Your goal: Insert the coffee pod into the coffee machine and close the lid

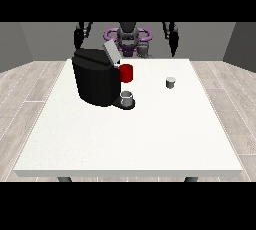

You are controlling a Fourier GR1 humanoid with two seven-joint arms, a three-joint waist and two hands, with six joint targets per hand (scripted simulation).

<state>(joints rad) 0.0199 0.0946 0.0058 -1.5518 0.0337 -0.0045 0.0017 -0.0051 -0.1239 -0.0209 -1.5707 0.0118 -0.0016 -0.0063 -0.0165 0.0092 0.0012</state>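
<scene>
From my remote station I see the black coffee machine standing on the white table, left of centre, its grey lid tilted open. A red part projects at its front above a grey cup on the drip stand. The small grey coffee pod stands apart to the right. The robot hand at the view's left and the robot hand at the view's right hang beyond the far edge; I cannot tell their finger state.
</scene>
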